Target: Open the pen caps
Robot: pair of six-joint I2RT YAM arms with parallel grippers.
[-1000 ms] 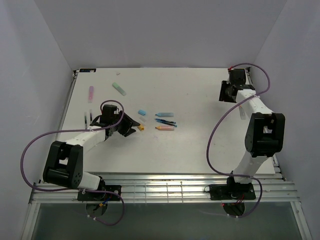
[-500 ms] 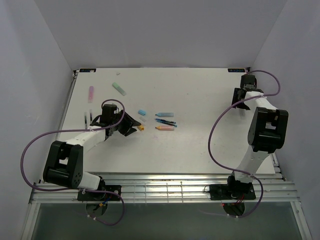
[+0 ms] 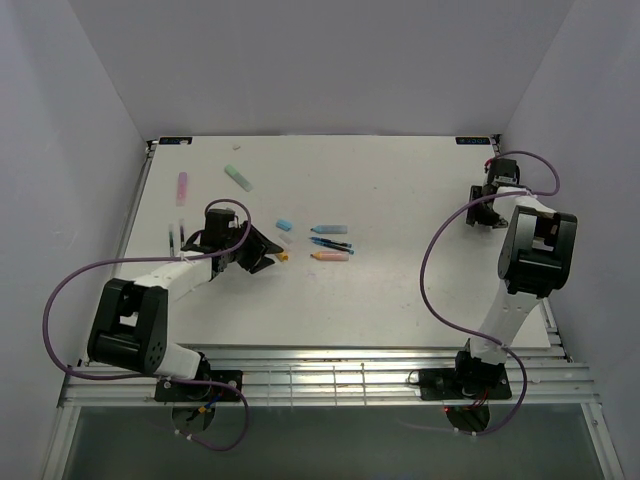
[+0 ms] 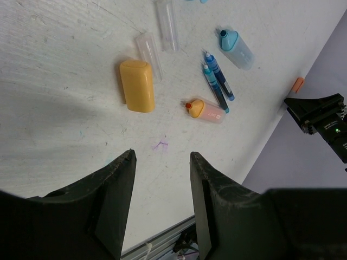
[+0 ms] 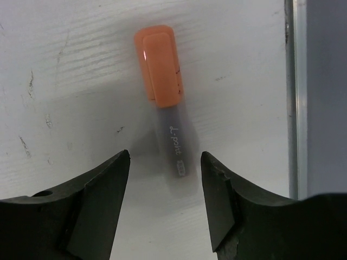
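In the right wrist view a pen with an orange cap (image 5: pixel 158 65) and a clear greyish body (image 5: pixel 174 146) lies on the white table. My right gripper (image 5: pixel 165 162) is open, its jaws apart on either side of the body's near end with a gap on both sides. In the top view it (image 3: pixel 486 208) is near the table's right edge. My left gripper (image 4: pixel 161 162) is open and empty, hanging just short of a loose orange cap (image 4: pixel 136 85). Past that cap lie an uncapped orange highlighter (image 4: pixel 206 110), dark blue pens (image 4: pixel 218 84) and a light blue highlighter (image 4: pixel 237 47).
Two clear caps (image 4: pixel 167 16) lie beside the orange cap. A pink highlighter (image 3: pixel 182 187), a green one (image 3: pixel 238 178) and a thin dark pen (image 3: pixel 172 238) lie at the left. A light blue cap (image 3: pixel 284 224) sits mid-table. The table's metal edge (image 5: pixel 293 97) runs close to the right gripper.
The right arm swung from the back right corner to the table's right edge and lowered over the orange-capped pen, its jaws spreading wider. The left arm has barely moved.
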